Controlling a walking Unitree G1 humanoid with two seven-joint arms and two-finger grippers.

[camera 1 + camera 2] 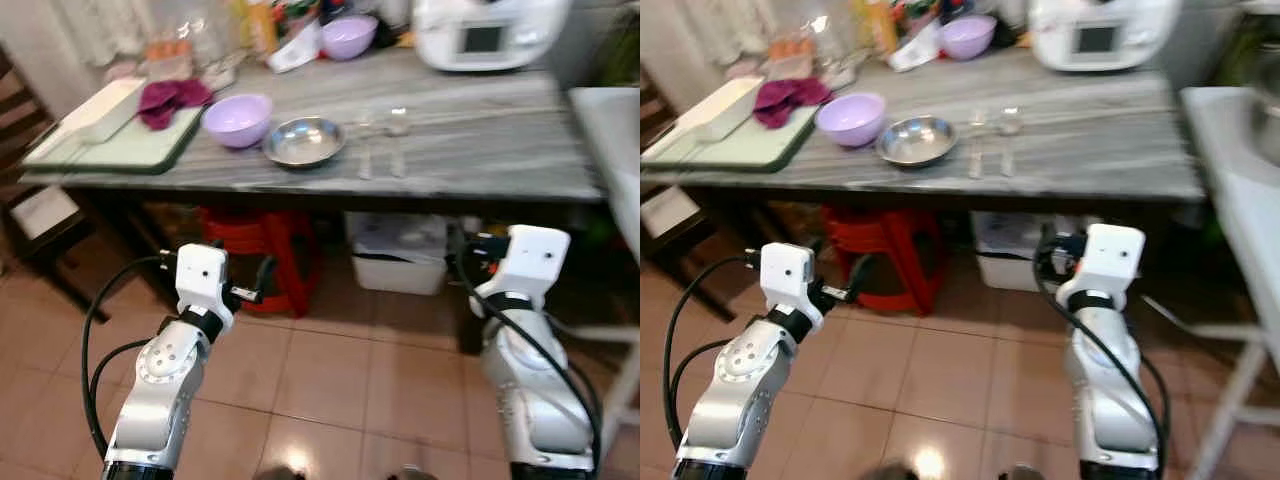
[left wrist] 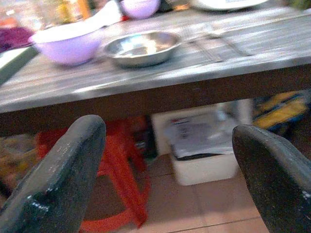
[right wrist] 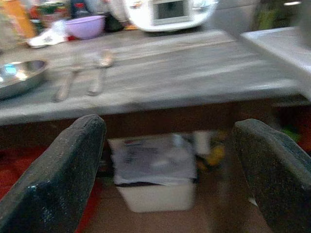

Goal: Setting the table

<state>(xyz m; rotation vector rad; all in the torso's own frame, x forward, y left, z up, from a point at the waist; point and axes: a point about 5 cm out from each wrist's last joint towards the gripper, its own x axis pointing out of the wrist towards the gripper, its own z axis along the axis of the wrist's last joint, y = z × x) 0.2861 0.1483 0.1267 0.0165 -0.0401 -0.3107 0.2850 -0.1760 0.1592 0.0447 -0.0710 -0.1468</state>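
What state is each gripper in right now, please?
Left gripper: open, holding nothing, short of the table edge.
Right gripper: open, holding nothing, also short of the table.

lilac bowl (image 1: 238, 119), steel bowl (image 1: 305, 141), red stool (image 1: 265, 255)

The table top (image 1: 480, 140) ahead of both grippers looks like grey streaked stone, smooth with a dull sheen. On it the steel bowl (image 1: 304, 140) is shiny metal that mirrors the light, and the fork (image 3: 66, 80) and spoon (image 3: 99, 70) beside it look like the same bright metal. The lilac bowl (image 1: 238, 119) seems smooth matt plastic. A purple cloth (image 1: 170, 99) lies crumpled and soft. Below, the red stool (image 1: 262, 250) looks like glossy plastic, and the floor tiles (image 1: 320, 380) are glazed. The left gripper's fingers (image 2: 58, 179) are black and slightly rough.
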